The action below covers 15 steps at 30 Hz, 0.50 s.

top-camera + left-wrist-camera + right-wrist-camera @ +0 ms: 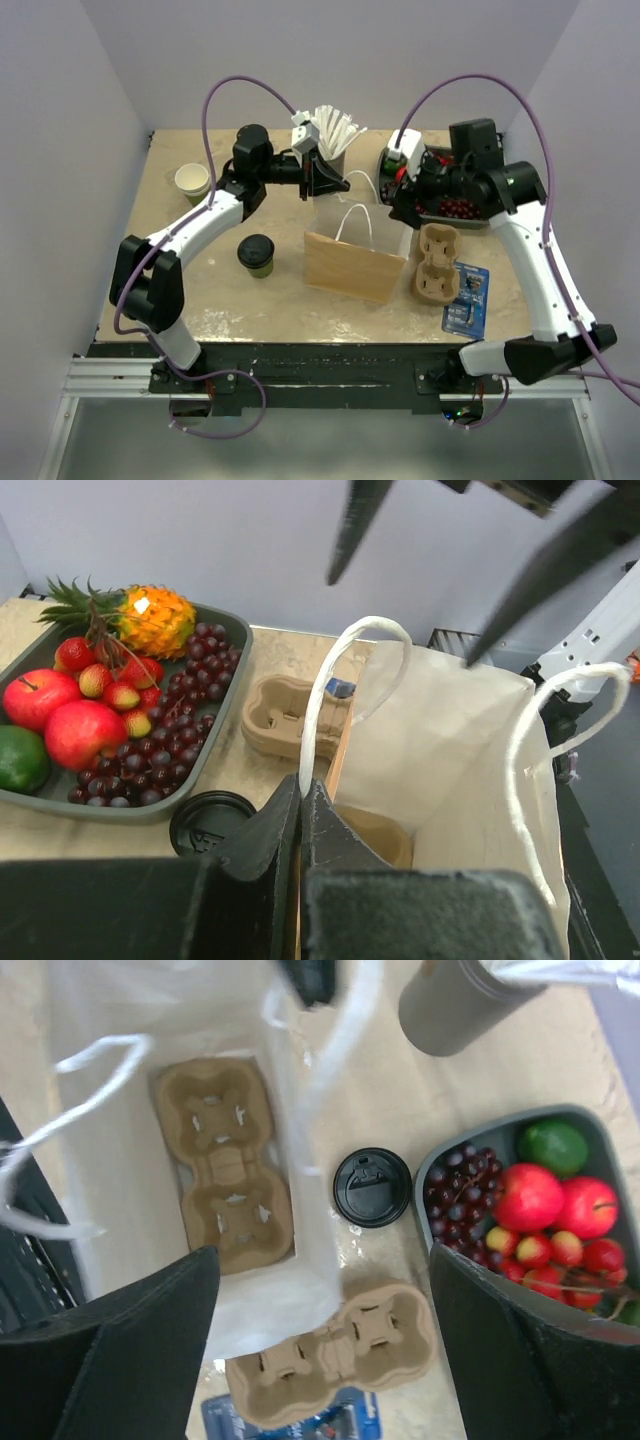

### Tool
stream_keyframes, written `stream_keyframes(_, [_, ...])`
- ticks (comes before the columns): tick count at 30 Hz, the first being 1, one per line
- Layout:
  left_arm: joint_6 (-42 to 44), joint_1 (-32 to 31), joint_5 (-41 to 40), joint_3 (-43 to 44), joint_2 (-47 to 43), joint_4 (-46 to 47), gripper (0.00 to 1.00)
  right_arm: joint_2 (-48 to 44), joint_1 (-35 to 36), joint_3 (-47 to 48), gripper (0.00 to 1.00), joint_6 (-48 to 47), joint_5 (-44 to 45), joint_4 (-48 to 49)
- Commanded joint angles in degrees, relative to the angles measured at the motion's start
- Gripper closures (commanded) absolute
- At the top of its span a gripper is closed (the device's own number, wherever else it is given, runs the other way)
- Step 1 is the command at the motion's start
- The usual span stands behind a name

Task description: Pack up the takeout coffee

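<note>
The takeout coffee, a green cup with a black lid, stands on the table left of the brown paper bag. My left gripper is shut on the bag's white handle, at the tips, and holds the bag open. My right gripper is open and empty above the bag's right edge. A cardboard cup carrier lies inside the bag. A black lid sits between bag and fruit tray, also in the left wrist view; what is under it is hidden.
A grey cup of white straws stands behind the bag. A fruit tray is at the back right. A second cup carrier and a blue packet lie right of the bag. An empty cup stands at the back left.
</note>
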Motion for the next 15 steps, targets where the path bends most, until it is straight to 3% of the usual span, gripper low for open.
stream_keyframes(1, [5.44, 0.07, -1.41, 1.78, -3.29, -5.8, 1.0, 3.31, -9.02, 2.29, 0.18, 8.0, -17.18, 1.72])
stream_keyframes(5, [5.7, 0.07, -1.94, 2.13, -3.47, -7.12, 1.0, 3.67, -10.71, -0.7, 0.23, 5.55, -22.82, 1.54])
stream_keyframes(15, [6.67, -0.19, -3.08, 2.66, -4.17, -9.84, 1.0, 5.24, -10.79, -5.19, 0.2, 5.11, -28.28, 6.54])
